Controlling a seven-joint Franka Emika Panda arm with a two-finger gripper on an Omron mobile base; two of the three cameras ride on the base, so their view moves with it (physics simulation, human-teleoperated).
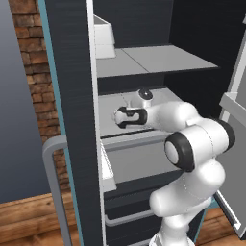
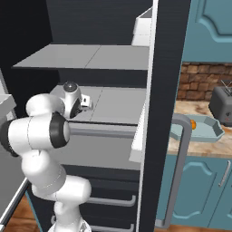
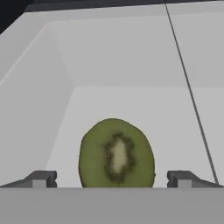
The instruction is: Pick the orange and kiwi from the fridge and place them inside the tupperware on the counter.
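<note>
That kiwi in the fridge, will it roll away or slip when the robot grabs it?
The kiwi looks cut, with a flat face up, so a nudge would probably slide it across the smooth grey fridge shelf. The gripper is open, a fingertip on either side, so closing evenly should trap it. Its curved sides might slip if pinched off-centre.

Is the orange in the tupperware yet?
Yes. The orange sits inside the tupperware on the counter, seen in the right base view.
</note>
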